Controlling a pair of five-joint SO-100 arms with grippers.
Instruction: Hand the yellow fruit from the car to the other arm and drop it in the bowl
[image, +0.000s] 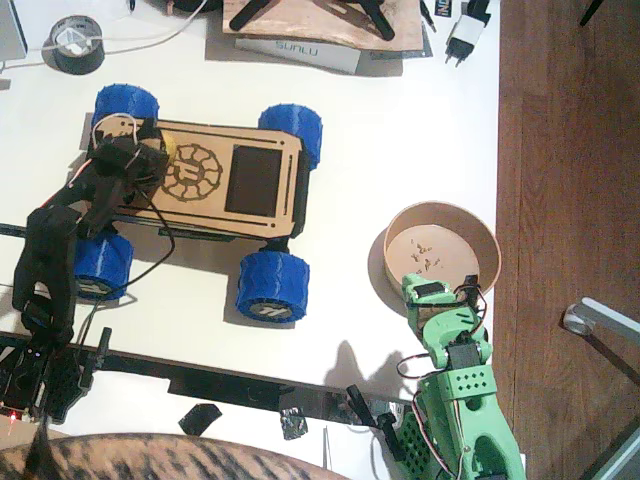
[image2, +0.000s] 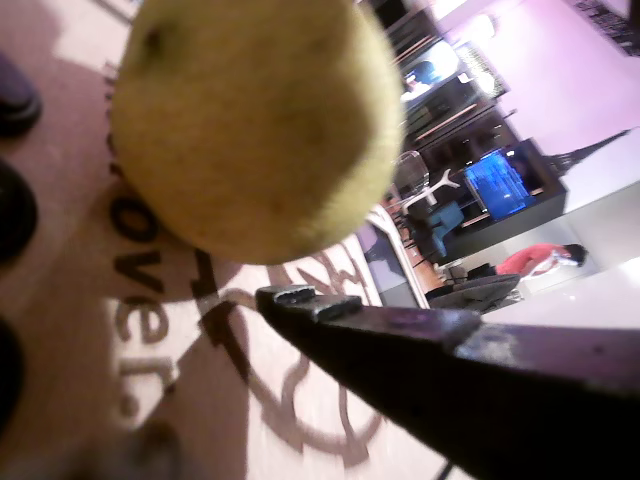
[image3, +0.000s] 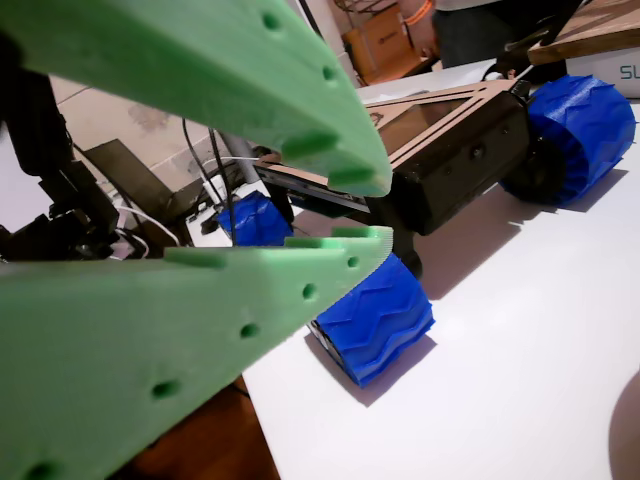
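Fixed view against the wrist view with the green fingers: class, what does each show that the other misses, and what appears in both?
Only the fixed view shows the bowl with crumbs, the yellow fruit on the car's deck beside the left gripper, the black tape roll and most of the green arm.

Only the wrist view shows the right gripper close up, its green fingers slightly parted with nothing between them, and the car's dark underside.

Both show the car, its blue wheels and the white table.
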